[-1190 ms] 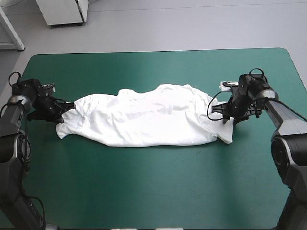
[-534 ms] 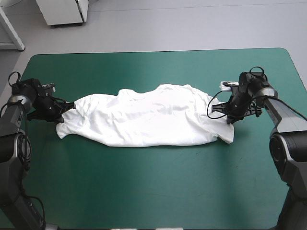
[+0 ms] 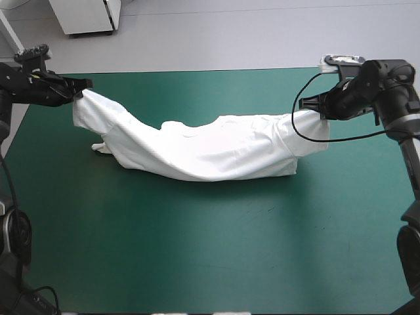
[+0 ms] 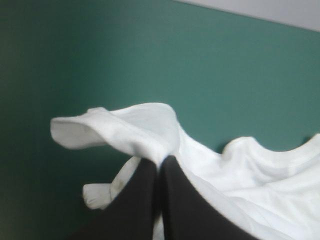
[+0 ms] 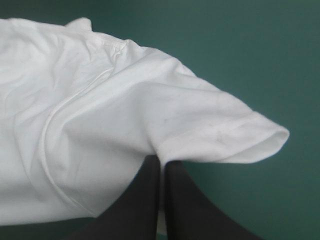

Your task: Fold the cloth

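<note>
The white T-shirt [image 3: 203,147] hangs stretched between both arms across the middle of the teal-green table, its two ends lifted and its middle sagging onto the cover. My left gripper [image 3: 80,94] is raised near the table's far left corner, shut on the T-shirt's left end. In the left wrist view the black fingers [image 4: 142,200] meet in a point with the T-shirt [image 4: 150,135] folded over their tips. My right gripper [image 3: 320,109] is raised at the far right, shut on the other end. In the right wrist view a sleeve [image 5: 235,132] drapes past the gripper [image 5: 162,162].
Bare teal-green cover [image 3: 210,249] fills the near half of the table. The table's far edge [image 3: 197,71] runs just behind the shirt. A white cabinet [image 3: 85,16] stands on the floor beyond the table.
Both grippers have risen and moved toward the far edge, pulling outward. The T-shirt's ends came up off the table with them, and the shirt is drawn out longer and narrower.
</note>
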